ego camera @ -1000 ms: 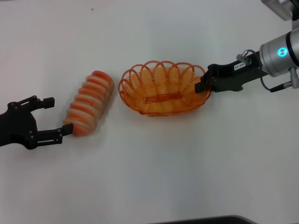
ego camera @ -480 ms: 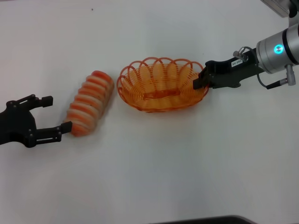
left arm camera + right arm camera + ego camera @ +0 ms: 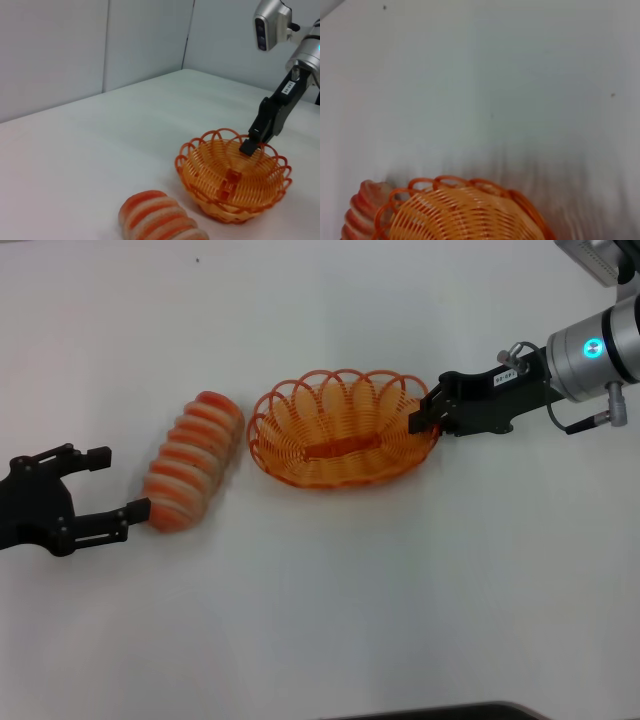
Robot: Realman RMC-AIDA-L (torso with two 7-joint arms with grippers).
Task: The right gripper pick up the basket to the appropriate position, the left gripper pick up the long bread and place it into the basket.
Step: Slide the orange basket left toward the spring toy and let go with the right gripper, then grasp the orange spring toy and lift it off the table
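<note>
The orange wire basket [image 3: 340,430] is at the table's middle, its right end down on the table. My right gripper [image 3: 424,418], on the arm with the blue-lit ring, is opening at the basket's right rim. The left wrist view shows that claw [image 3: 250,144] letting go of the rim of the basket [image 3: 232,182]. The striped long bread [image 3: 190,462] lies on the table just left of the basket. My left gripper [image 3: 125,480] is open at the bread's near-left end, its lower fingertip [image 3: 140,508] touching or almost touching the loaf. The bread [image 3: 160,217] also shows in the left wrist view. The right wrist view shows the basket [image 3: 465,215] and the bread's end [image 3: 362,210].
The white table [image 3: 330,600] spreads in front of and behind the objects. A dark edge [image 3: 430,712] runs along the near side. Pale walls [image 3: 75,45] stand behind the table in the left wrist view.
My right gripper has carried the basket a little leftward, toward the bread. The left gripper and the bread have hardly moved.
</note>
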